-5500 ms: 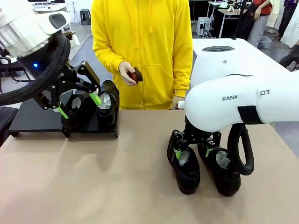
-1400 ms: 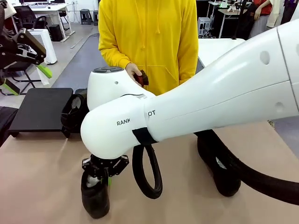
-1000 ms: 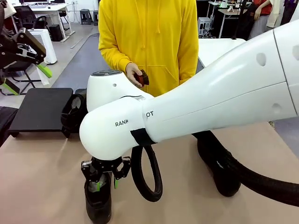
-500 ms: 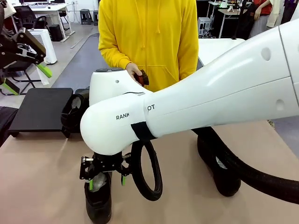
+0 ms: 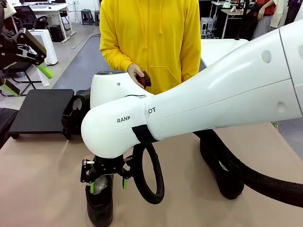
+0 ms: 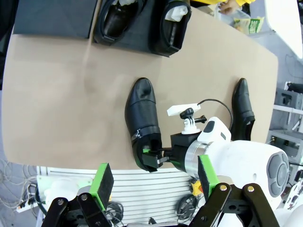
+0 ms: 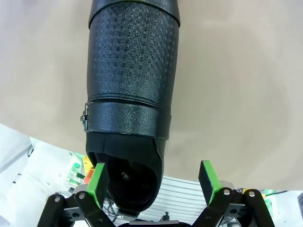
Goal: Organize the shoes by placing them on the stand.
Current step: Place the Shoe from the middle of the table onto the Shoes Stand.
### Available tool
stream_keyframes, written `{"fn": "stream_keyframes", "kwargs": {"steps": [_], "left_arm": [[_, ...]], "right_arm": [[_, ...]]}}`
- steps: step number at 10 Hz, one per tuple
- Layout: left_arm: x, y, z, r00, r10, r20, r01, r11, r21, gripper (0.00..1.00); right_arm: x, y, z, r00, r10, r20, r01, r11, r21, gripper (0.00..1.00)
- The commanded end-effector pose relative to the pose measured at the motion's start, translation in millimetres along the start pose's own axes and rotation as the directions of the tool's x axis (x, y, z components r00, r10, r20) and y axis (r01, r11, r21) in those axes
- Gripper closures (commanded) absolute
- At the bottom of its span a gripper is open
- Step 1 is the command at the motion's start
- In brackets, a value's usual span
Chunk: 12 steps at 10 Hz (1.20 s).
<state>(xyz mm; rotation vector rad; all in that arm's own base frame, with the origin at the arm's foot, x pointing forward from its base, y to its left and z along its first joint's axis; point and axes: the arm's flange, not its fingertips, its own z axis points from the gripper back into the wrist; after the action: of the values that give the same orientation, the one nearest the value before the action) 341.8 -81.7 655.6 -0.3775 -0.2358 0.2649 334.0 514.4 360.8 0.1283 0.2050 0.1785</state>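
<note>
while on the stand [image 6: 52, 19], two shoes [image 6: 173, 26]; two others [image 6: 142, 120] on the table [image 6: 61, 94]

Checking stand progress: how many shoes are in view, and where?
4. Two shoes side by side on the stand, one on the table under the open right gripper, one on the table farther to the robot's right. None looks hidden.

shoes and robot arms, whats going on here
The robot is putting black shoes on the stand. Two shoes already sit on it. The right hand is open over the heel end of a third shoe standing on the table, not gripping it. A fourth shoe waits farther right. The left hand is raised and open at the left. A person across the table holds a small brush.
</note>
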Motion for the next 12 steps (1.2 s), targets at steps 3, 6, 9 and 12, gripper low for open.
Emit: {"fn": "stream_keyframes", "kwargs": {"steps": [3,6,9,12], "left_arm": [[1,1,2,1.000,-0.012,0.000,0.012,1.000,-0.003,0.08],[1,1,2,1.000,-0.012,0.000,0.012,1.000,-0.003,0.08],[-37,-12,-21,0.997,0.001,-0.079,0.004,0.998,0.064,0.08],[-86,-32,-65,0.968,0.091,-0.232,-0.061,0.989,0.132,0.08]], "right_arm": [[0,0,0,1.000,0.000,0.000,0.000,1.000,0.000,0.00],[-25,-68,74,0.983,-0.018,0.184,0.036,0.995,-0.097,0.00],[-27,-150,117,0.891,-0.358,0.279,0.349,0.933,0.084,0.00],[-25,-195,126,0.640,-0.718,0.274,0.681,0.695,0.231,0.00]]}}
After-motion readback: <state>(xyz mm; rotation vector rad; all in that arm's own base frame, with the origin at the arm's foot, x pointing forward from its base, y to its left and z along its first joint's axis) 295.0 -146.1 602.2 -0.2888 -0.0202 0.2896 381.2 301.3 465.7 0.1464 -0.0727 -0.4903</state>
